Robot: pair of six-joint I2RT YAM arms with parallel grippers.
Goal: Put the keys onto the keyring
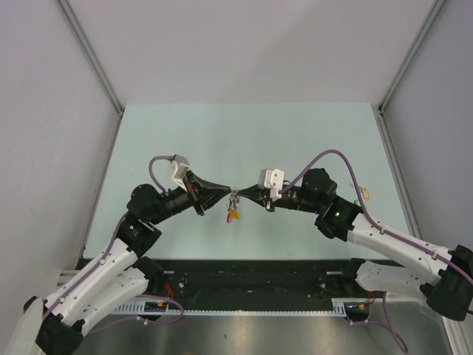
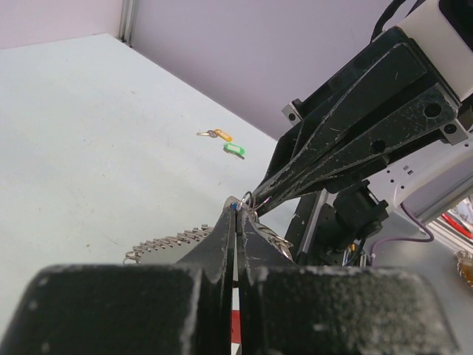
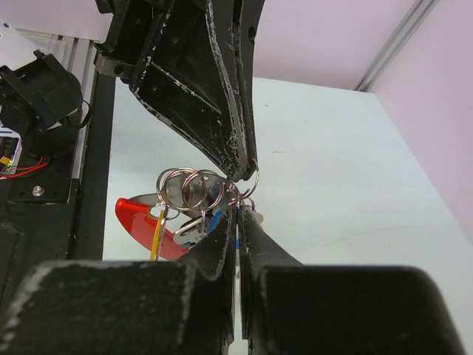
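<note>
Left to right: my left pincer (image 1: 226,191), clenched on the keyring (image 1: 233,198), meets my right pincer (image 1: 242,192) tip to tip over the near half of the pale surface (image 1: 244,140). The right one is clenched too, with a sliver of a blue key (image 3: 216,217) showing beside its closed fingers. How much of that key it grips is hidden.

From above, the bunch is too small to sort out. The right wrist view shows several overlapping rings and a red tag (image 3: 137,216) hanging beside them, their lower parts cut off by my own fingers.

In the left wrist view a metal chain (image 2: 168,239) runs out from behind my fingers. I cannot tell whether it lies on the surface or hangs.

Two loose keys (image 2: 214,134), one tagged yellow and one green, lie well apart from the bunch near the right edge.

Walls with metal rails (image 1: 89,55) close the left and right sides. The far half of the surface lies open behind both pincers, and the black base strip bounds the near edge.
</note>
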